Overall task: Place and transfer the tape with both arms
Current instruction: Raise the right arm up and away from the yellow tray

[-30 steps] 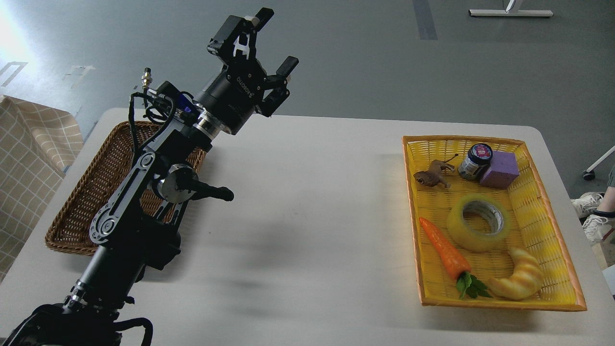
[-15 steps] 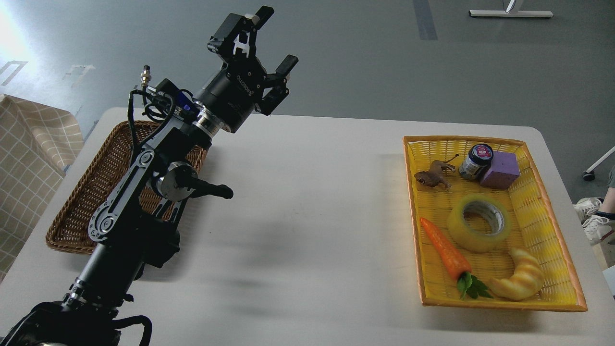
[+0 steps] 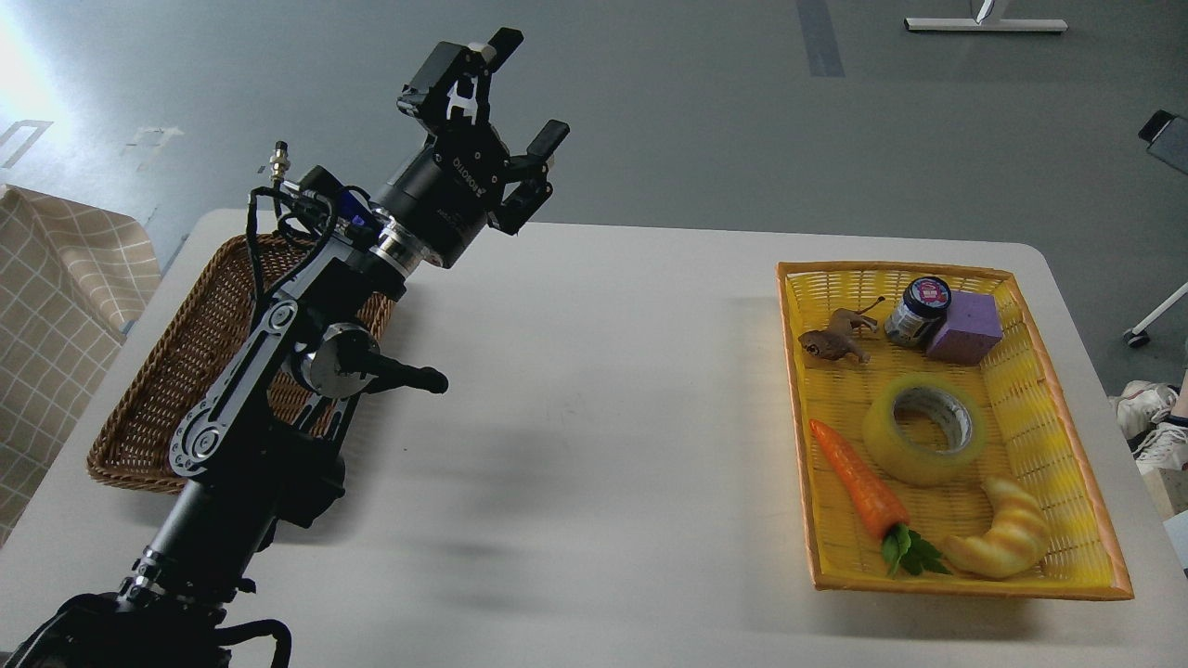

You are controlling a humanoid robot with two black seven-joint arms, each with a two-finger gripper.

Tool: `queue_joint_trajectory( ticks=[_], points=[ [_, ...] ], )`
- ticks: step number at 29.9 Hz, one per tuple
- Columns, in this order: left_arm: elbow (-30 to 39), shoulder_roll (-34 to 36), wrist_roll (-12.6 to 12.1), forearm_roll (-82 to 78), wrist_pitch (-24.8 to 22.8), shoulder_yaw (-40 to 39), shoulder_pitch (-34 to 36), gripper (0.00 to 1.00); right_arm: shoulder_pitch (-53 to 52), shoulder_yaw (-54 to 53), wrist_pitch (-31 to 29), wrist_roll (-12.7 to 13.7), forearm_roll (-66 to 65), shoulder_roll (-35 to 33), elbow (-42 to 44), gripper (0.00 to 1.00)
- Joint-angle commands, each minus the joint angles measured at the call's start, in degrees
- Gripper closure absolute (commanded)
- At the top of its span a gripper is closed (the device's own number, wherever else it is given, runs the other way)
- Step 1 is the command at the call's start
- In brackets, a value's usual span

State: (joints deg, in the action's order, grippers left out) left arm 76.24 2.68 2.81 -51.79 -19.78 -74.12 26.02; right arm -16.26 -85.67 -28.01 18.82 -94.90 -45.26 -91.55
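Note:
The tape (image 3: 925, 430), a yellow-green roll with a grey-white core, lies flat in the middle of the yellow basket (image 3: 1067, 427) on the right of the white table. My left arm rises from the lower left, and its gripper (image 3: 524, 88) is open and empty, held high above the table's far left edge, far from the tape. My right arm is out of view, but the tip of its gripper shows at the right edge.
In the yellow basket lie an orange carrot (image 3: 858, 481), a pale croissant (image 3: 1007, 538), a brown toy animal (image 3: 835, 339), a dark jar (image 3: 917, 311) and a purple block (image 3: 965, 327). A brown wicker basket (image 3: 176, 371) stands at the left, under my arm.
My left arm and gripper have hardly moved. The tape has not moved.

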Motion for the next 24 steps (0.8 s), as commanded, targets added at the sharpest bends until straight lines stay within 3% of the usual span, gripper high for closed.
queue_joint_trajectory(
  ticks=[1, 24],
  points=[
    [0.0, 0.2, 0.0, 0.0, 0.0, -0.1, -0.3, 0.02, 1.4, 0.2, 0.0, 0.2, -3.3, 2.3, 0.0, 0.02],
    [-0.2, 0.0, 0.1, 0.0, 0.0, -0.1, -1.7, 0.02, 1.8, 6.2, 0.0, 1.6, -8.4, 7.7, -0.6, 0.02]
  ],
)
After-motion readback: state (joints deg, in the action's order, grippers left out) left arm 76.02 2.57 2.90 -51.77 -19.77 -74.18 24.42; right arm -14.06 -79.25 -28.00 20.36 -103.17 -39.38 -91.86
